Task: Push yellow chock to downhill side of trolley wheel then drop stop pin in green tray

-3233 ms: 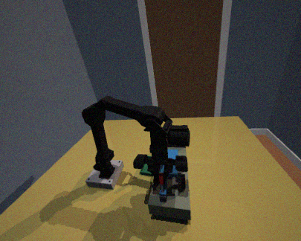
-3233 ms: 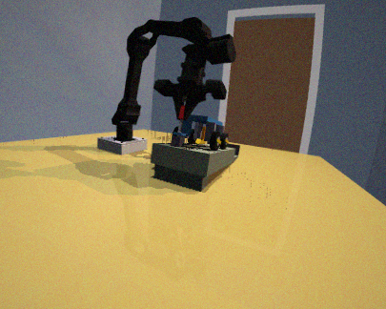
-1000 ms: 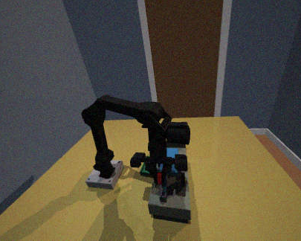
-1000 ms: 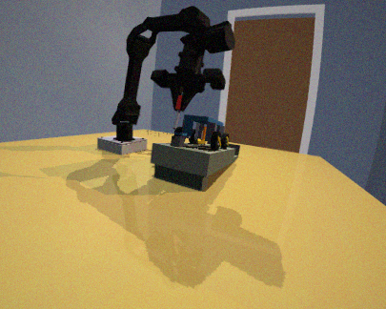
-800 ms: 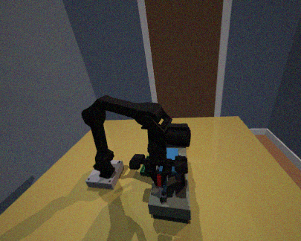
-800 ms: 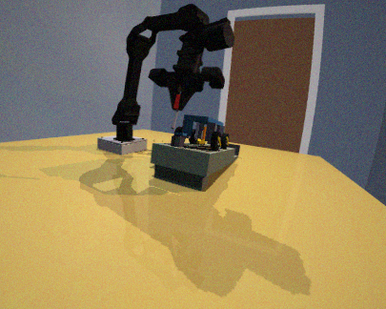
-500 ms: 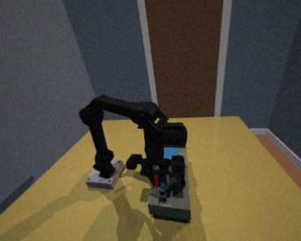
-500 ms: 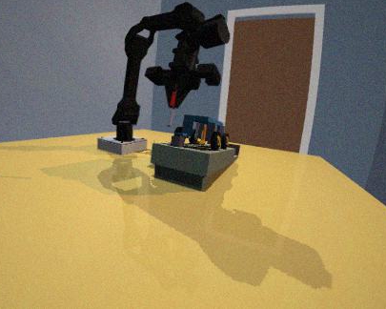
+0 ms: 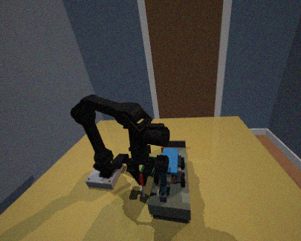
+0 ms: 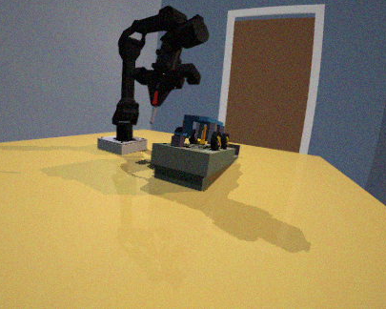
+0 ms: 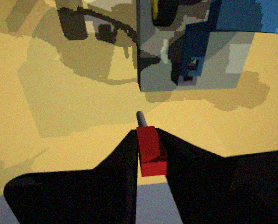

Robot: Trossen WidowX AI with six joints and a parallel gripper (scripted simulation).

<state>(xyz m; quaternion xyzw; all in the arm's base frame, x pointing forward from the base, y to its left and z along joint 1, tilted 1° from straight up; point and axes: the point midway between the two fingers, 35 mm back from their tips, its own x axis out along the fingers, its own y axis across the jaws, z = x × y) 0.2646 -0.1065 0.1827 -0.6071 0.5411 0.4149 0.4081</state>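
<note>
My gripper (image 9: 140, 176) (image 10: 154, 100) (image 11: 144, 134) is shut on the stop pin (image 9: 141, 179) (image 10: 155, 96) (image 11: 150, 150) by its red head. The pin's grey shaft points down, free in the air beside the ramp's uphill end. The blue trolley (image 9: 170, 159) (image 10: 203, 120) (image 11: 250, 14) stands on the grey ramp (image 9: 170, 211) (image 10: 179, 161) (image 11: 160, 80). An orange bit (image 9: 162, 148), perhaps the chock's handle, shows at the trolley's downhill end; the chock's base and wheel contact are hidden. The green tray lies partly hidden behind the gripper, left of the ramp.
The arm's pale base (image 9: 100, 181) (image 10: 122, 145) stands left of the ramp. A dark blue bracket-like piece (image 9: 163, 186) (image 11: 192, 47) is at the ramp's uphill end, close to the gripper. The ramp's dark end wall (image 9: 178, 143) stands beyond the trolley.
</note>
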